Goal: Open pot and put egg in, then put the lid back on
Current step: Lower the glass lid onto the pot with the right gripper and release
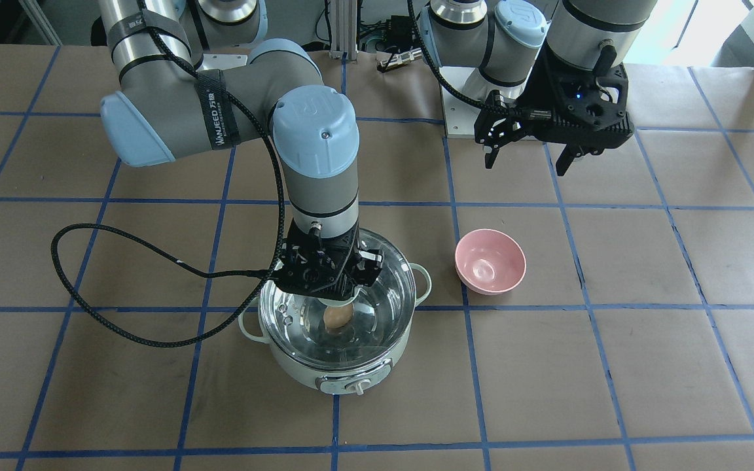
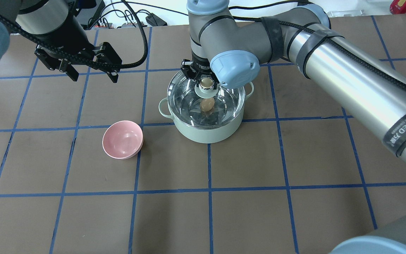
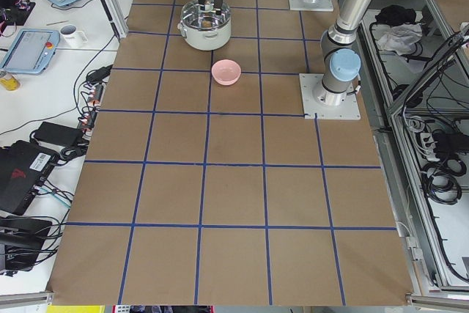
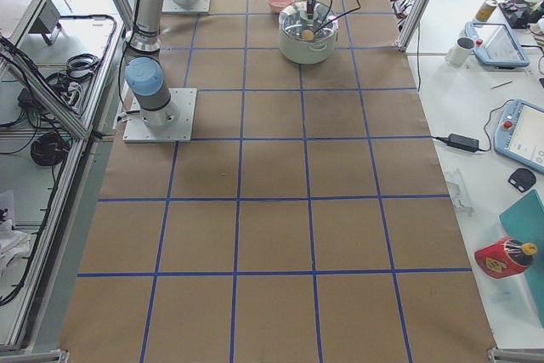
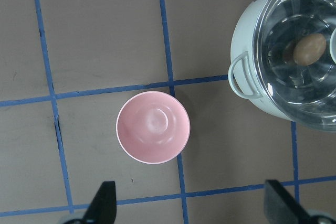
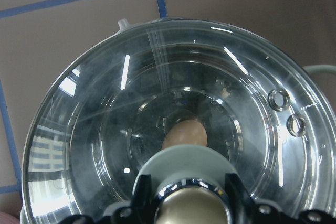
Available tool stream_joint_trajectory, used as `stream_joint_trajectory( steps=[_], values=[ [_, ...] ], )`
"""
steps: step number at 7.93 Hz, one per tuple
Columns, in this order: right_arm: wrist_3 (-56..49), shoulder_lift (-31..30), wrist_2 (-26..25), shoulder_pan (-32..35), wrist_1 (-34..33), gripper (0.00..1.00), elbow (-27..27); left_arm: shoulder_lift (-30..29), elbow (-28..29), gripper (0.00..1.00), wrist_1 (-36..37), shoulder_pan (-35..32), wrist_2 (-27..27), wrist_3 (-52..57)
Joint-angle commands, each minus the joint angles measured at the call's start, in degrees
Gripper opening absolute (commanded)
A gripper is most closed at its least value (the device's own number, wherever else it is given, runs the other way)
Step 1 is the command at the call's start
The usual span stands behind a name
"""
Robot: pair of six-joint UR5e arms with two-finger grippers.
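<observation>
Brown paper with a blue tape grid covered the table (image 2: 245, 158). Glare on the clear glass lid (image 2: 185, 95), seated on the mint pot (image 2: 206, 132), blurred the tan oval egg (image 2: 207, 103) on the shiny steel floor inside. The right gripper (image 6: 190, 208) hid much of the round beige knob (image 2: 206, 83), jaws closed on it. The left gripper (image 1: 524, 167) hung spread wide, empty, well apart from the smooth pink bowl (image 2: 122, 139).

One camera looked down from behind the robot, another faced it across the table (image 1: 612, 379); both showed the pot (image 2: 208, 133) and bowl (image 2: 122, 139). Two distant end cameras looked along it; wrist cameras looked straight down, close.
</observation>
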Motion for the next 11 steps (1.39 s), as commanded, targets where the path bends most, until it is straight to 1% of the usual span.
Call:
stream_joint_trajectory(
  steps=[1, 6, 8, 9, 11],
  values=[
    [0.1, 0.3, 0.0, 0.0, -0.1, 0.00, 0.0, 0.0, 0.0, 1.00, 0.1, 0.0, 0.0, 0.0],
    [0.5, 0.7, 0.0, 0.0, -0.1, 0.00, 0.1, 0.0, 0.0, 1.00, 0.3, 0.1, 0.0, 0.0],
    [0.4, 0.9, 0.0, 0.0, -0.1, 0.00, 0.0, 0.0, 0.0, 1.00, 0.2, 0.1, -0.1, 1.6],
    [0.3, 1.0, 0.0, 0.0, -0.1, 0.03, 0.0, -0.1, 0.0, 1.00, 0.3, 0.1, -0.1, 1.8],
    [0.4, 1.1, 0.0, 0.0, -0.1, 0.05, 0.0, -0.1, 0.0, 1.00, 0.4, 0.1, -0.3, 1.8]
  ],
)
